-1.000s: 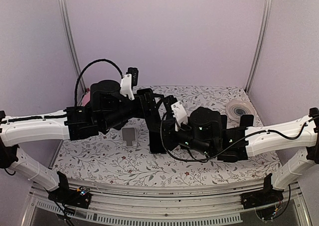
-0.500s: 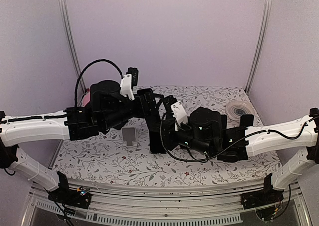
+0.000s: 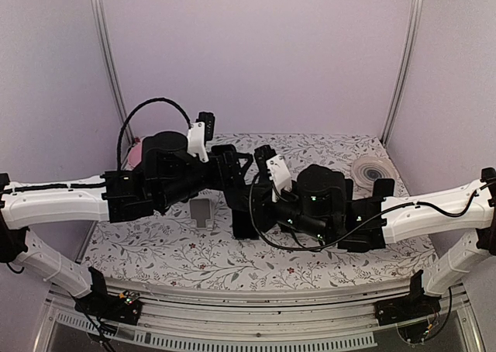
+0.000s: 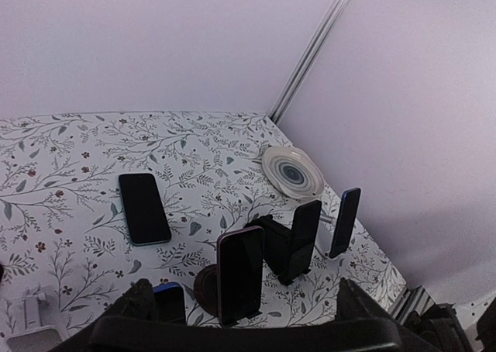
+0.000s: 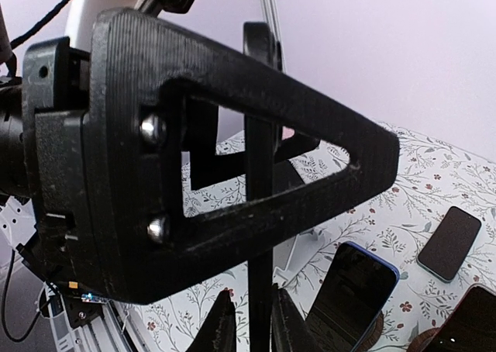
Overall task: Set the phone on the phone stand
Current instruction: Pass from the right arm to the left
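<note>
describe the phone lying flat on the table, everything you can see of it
The flat phone is a slim dark rectangle with rounded corners and a thin light-blue rim. Its glossy black upper side is blank. It lies on the floral cloth, slightly slanted. Only the cloth touches it; the upright phones and the ringed dish sit apart, to its right in the left wrist view.

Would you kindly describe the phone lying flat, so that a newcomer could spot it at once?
On the floral table, find the white ringed dish near the far corner. In the left wrist view, a dark phone lies left of it on bare cloth. The other phones stand upright; it alone lies flat.
</note>
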Motion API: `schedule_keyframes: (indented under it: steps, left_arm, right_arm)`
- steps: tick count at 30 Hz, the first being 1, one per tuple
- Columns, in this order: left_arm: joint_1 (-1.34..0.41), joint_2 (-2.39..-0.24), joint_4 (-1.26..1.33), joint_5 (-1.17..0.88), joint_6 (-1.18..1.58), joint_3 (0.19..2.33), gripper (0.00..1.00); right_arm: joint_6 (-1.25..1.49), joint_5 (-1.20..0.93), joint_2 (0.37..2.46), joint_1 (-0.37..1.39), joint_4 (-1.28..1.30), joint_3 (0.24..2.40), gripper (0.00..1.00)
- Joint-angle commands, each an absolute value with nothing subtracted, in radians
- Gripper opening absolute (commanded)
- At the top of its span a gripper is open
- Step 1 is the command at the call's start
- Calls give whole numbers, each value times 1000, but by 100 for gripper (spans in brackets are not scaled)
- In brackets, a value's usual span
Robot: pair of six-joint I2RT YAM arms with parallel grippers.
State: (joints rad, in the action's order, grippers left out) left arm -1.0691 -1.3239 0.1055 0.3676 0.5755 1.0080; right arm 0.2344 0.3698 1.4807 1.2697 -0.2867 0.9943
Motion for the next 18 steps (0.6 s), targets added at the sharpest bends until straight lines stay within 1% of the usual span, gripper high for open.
schedule_keyframes:
  steps: [1, 3, 5, 6, 10, 12, 15, 18]
  left_arm:
    - [-1070, -1291, 150, 384, 573, 996, 0]
    - [-1070, -1285, 153, 388, 573, 991, 0]
    - [-1068, -1276, 152, 398, 566, 988, 0]
    - [-1067, -1274, 146, 403, 561, 989, 0]
    - [-1043, -1250, 114, 428, 541, 990, 0]
    - [-1022, -1231, 97, 437, 534, 982, 0]
    - [-995, -1207, 77, 471, 516, 962, 0]
    - [-958, -1190, 46, 497, 508, 939, 0]
  right_arm:
    - [235, 383, 1482, 1278, -318, 1022, 23]
    - [238, 383, 1479, 1278, -318, 1019, 29]
    - [238, 384, 1475, 1278, -318, 1013, 38]
    - [239, 386, 1471, 1278, -318, 1010, 45]
    - [244, 393, 1438, 1278, -316, 988, 70]
    - [248, 399, 1413, 1278, -315, 973, 79]
    - [254, 411, 1369, 1274, -312, 947, 91]
    - [260, 417, 1316, 1269, -302, 923, 96]
